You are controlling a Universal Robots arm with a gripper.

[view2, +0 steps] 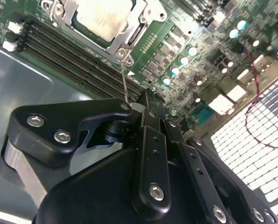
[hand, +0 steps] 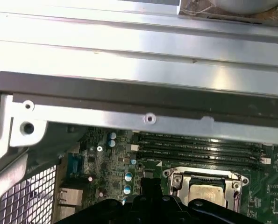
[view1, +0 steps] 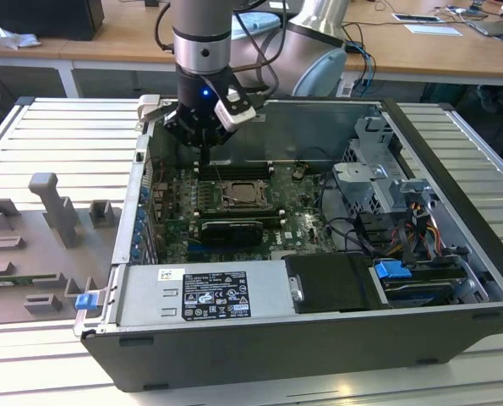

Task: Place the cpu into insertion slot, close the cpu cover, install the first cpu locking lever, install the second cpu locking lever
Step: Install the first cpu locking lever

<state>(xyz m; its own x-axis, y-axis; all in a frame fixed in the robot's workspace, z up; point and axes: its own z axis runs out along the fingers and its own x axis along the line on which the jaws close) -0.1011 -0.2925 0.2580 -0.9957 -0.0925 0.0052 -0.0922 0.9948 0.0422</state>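
A: What is shown, and which step is judged to be in hand?

B: An open computer case [view1: 234, 355] is shown lying on a slatted surface [view1: 48, 135], with the motherboard [view2: 199, 70] exposed. The cpu [view2: 103, 18] is seen already seated in the socket [hand: 172, 175], its pale metal face showing through the window of the cpu cover [view2: 139, 25]. The cover is seen lying flat over the socket. The placing and the closing are therefore judged done, and a lever step is judged to be under way.

A: How is the end effector described?

B: The end effector [view2: 148, 100] is poised just beyond the socket's corner, over the memory slots [view2: 68, 51] that run alongside the socket. Its fingers are drawn together with hardly any gap. A thin wire locking lever [view2: 124, 79] is seen rising from the socket's corner to the fingertips. Whether it is pinched there cannot be told, since the contact itself is partly hidden. Which of the two levers it is cannot be told.

A: What is called for by this step?

B: As a judgement only: the raised lever would have to be swung down beside the socket and tucked under its catch. A steady hold is called for, since so thin a wire could slip or spring back
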